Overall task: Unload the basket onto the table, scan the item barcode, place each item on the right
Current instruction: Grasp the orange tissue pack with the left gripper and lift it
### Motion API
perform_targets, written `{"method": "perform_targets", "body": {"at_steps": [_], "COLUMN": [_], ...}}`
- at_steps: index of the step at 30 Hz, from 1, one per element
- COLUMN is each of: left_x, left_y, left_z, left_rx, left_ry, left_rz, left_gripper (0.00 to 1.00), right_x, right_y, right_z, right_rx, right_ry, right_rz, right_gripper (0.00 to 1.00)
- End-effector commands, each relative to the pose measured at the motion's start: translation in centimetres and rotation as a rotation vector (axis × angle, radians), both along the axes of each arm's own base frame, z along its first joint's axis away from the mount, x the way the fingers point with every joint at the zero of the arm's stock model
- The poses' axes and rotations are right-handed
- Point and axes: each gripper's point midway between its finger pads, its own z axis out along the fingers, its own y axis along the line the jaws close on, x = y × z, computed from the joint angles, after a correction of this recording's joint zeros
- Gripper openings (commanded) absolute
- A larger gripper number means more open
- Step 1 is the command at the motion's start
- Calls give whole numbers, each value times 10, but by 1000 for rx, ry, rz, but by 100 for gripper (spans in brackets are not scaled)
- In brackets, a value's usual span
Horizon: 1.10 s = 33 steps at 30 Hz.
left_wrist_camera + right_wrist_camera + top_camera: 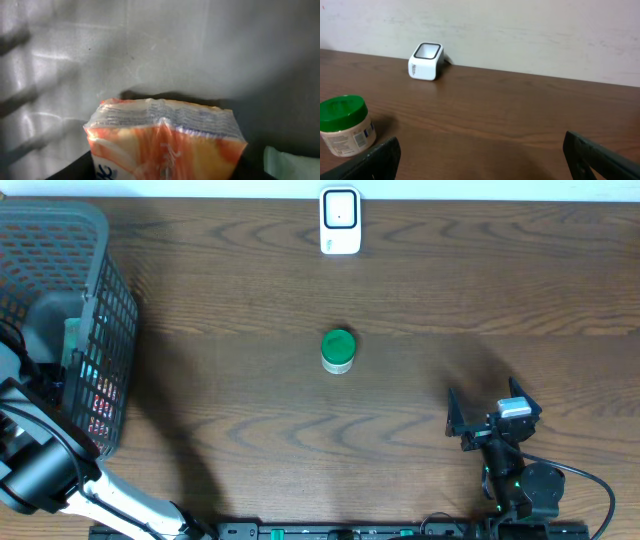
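An orange and white plastic packet (165, 145) fills the space between the dark fingers of my left gripper (162, 172), which press on both of its sides inside the grey basket (100, 240). From overhead that gripper is seen reaching over the basket's mesh wall. The white barcode scanner (340, 222) stands at the table's far edge, also seen in the right wrist view as the scanner (425, 61). My right gripper (492, 415) is held above the table at the front right, open, with bare table between its fingers (380, 160).
A small jar with a green lid (338, 350) stands mid-table, left of the right gripper's line of sight as the jar (344, 125). A pale green item (290, 162) lies beside the packet on the basket's floor (175, 50). More items show through the mesh.
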Motion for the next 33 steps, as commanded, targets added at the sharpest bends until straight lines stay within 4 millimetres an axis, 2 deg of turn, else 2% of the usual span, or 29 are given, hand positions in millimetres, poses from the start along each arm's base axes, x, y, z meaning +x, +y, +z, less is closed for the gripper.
{"method": "perform_targets", "body": {"at_steps": [1, 4, 8, 13, 17, 19, 21, 24, 27, 30, 33], "left_x": [2, 5, 8, 19, 32, 40, 47, 58, 70, 80, 82], "left_y": [5, 8, 11, -6, -46, -78, -113, -173, -236, -303, -338], "left_z": [18, 46, 101, 201, 276, 312, 337, 360, 362, 344, 306], "left_rx": [19, 58, 139, 260, 280, 264, 224, 159, 86, 24, 48], "left_ry": [-5, -44, -125, -401, -702, -855, -970, -1065, -1081, -1025, -850], "left_rz": [-28, -28, -28, -63, -144, -223, -303, -462, -664, -908, -1008], "left_gripper": [60, 60, 60, 60, 60, 60, 60, 60, 60, 60, 61], "right_x": [0, 0, 0, 0, 0, 0, 0, 0, 0, 0, 0], "right_y": [3, 3, 3, 3, 3, 3, 3, 3, 3, 3, 3], "right_z": [-1, -1, -1, -1, -1, -1, -1, -1, -1, -1, -1], "right_rx": [13, 12, 12, 12, 12, 12, 12, 12, 13, 12, 12], "right_ry": [5, 5, 5, 5, 5, 5, 5, 5, 5, 5, 5], "right_rz": [10, 10, 10, 10, 10, 10, 10, 10, 10, 10, 10], "right_gripper": [99, 99, 99, 99, 99, 99, 99, 99, 99, 99, 99]}}
